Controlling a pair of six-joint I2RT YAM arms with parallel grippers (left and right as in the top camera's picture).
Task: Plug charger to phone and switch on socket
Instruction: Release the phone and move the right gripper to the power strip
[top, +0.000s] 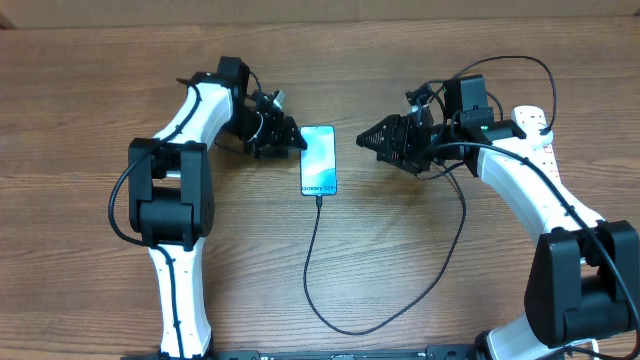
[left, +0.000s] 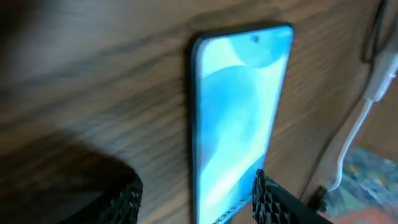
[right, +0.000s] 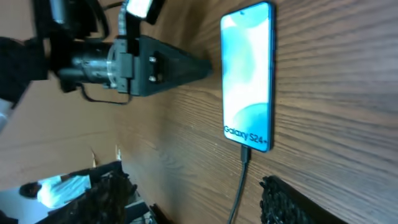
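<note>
1. Phone (top: 319, 160) is lying flat on the counter (top: 240, 290) between the two arms, its screen glowing light blue.
2. Charger (right: 245, 158) tip is sitting in the phone's bottom edge, so the plugging step is looking finished. Its black cable is looping down the counter and running back up under the right arm (top: 520, 190).
3. Left pincer (top: 298, 143) is hovering with fingers spread and empty, just beside the phone's upper left edge. I cannot tell whether it is touching.
4. Right pincer (top: 362, 140) is gaping empty like the left pincer, pointing at the phone from the other side, apart from it.
5. Socket (top: 538, 122) is lying behind the right arm, partly hidden, so switching it on is looking like the step in hand.
6. Next move is calling for the right pincer turning back to the socket and pressing its switch with a fingertip, leaving the charger seated.
</note>
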